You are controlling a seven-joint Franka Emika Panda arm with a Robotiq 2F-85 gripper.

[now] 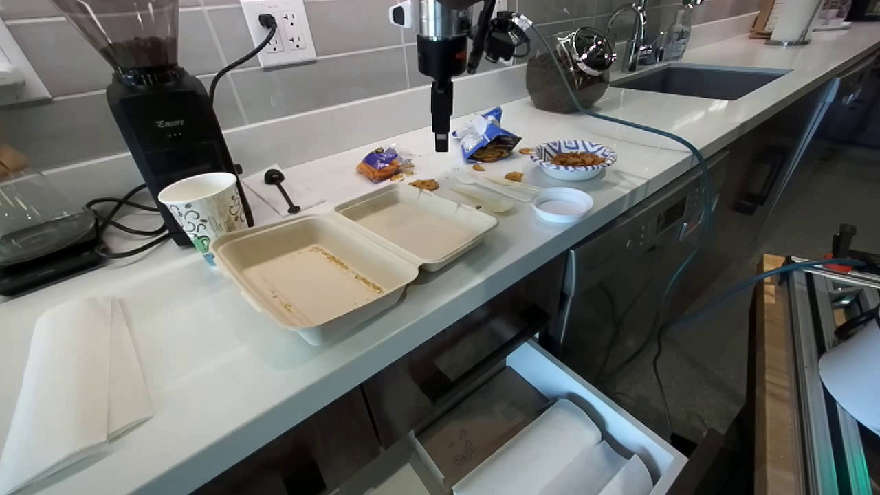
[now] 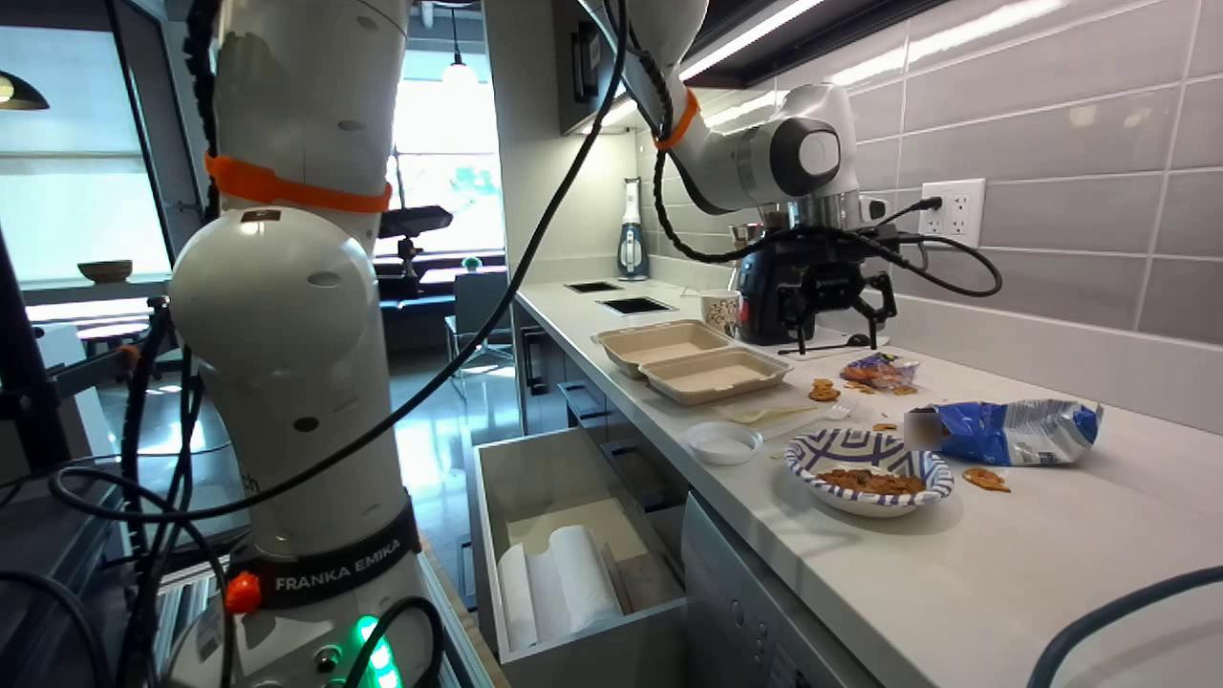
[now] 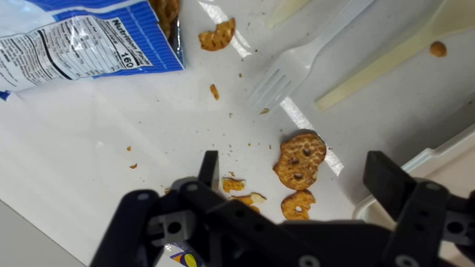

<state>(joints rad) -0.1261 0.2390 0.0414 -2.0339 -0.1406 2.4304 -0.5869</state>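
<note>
Beige clamshell container (image 1: 371, 249) lies open on the white counter (image 3: 92, 126); in the wrist view its rim passes beneath one finger (image 3: 387, 183) of my gripper (image 3: 294, 162), so that side is crowded. Fingers are spread wide, hanging above the counter. Pretzel crisp (image 3: 302, 163) is flat on the counter, showing in the gap between them from the wrist camera; broken crisp (image 3: 292, 202) sits at its edge, can't tell if touching. White fork (image 3: 298, 59) lies near, tine end closest, pale utensil (image 3: 374, 70) beside it. Blue snack bag (image 3: 104, 40) is a bit farther, open toward a pretzel fragment (image 3: 218, 36). Patterned bowl (image 2: 865, 449) of brown bits and white dish (image 1: 562, 206) are farther out. Paper cup (image 1: 206, 213) stands just beside the container. Visibility: wrist frame cuts off the fork handle, the utensil's wide end and part of the bag. In an exterior view the bag mouth (image 2: 925, 430) is only a blurred patch. My gripper covers most of the purple-orange packet (image 2: 881, 371) from the wrist. In an exterior view the gripper overlaps the black coffee grinder (image 2: 761, 311), dark on dark, so its outline is hard to read. How high the tips sit over the counter, I can't judge.
</note>
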